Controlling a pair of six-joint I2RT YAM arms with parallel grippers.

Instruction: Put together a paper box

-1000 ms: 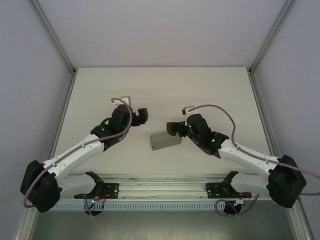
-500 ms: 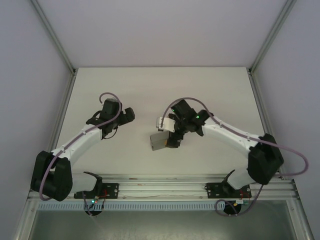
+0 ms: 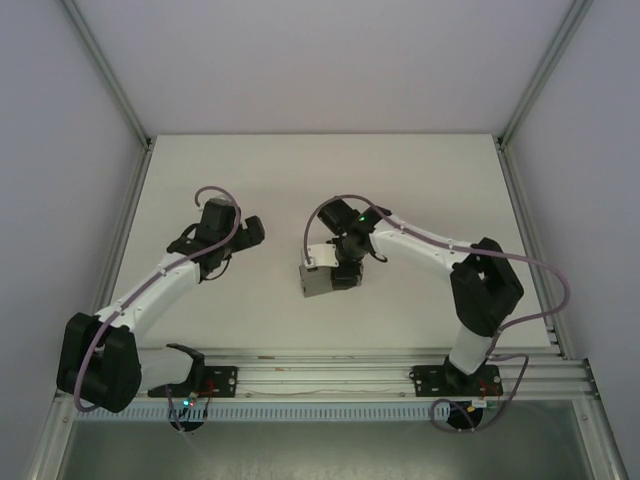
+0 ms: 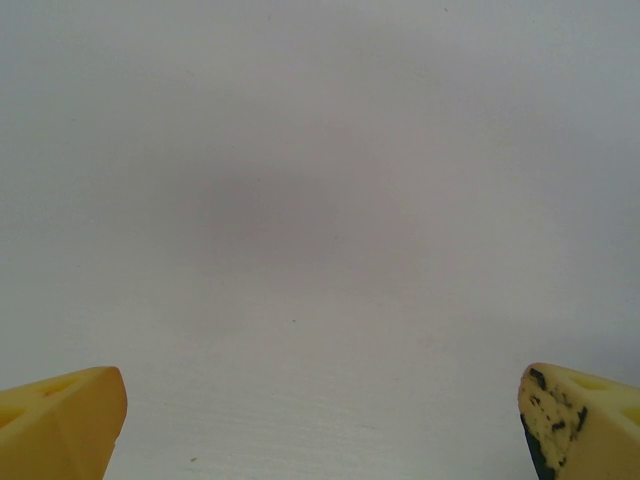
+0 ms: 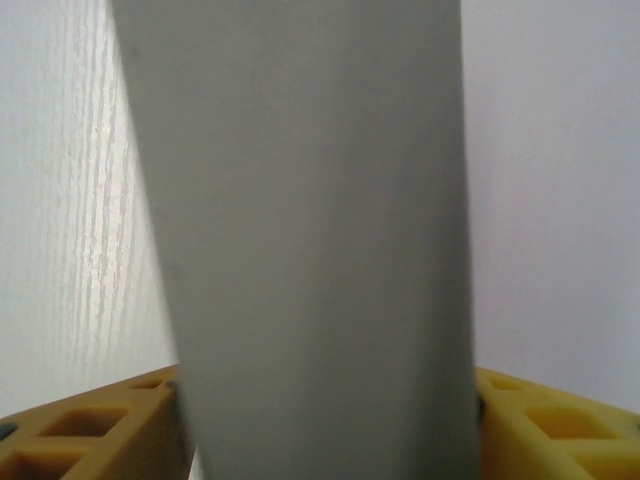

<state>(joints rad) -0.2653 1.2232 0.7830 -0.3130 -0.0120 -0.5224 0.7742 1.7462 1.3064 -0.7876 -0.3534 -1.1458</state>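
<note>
Top view: the right gripper (image 3: 343, 272) covers the right-hand part of the box (image 3: 317, 284), so that end and any flaps there cannot be made out. Right wrist view: the box is close and soft in focus, cut off at the top and bottom edges. The yellow fingers (image 5: 90, 425) beside it are cropped by the lower edge, with contact apparently on both sides. Left wrist view: the fingers of the left gripper (image 4: 320, 425) are cropped to their tips at the bottom corners.

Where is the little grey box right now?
In the top view, the paper box sits near the middle of the table, held by the right claw.
</note>
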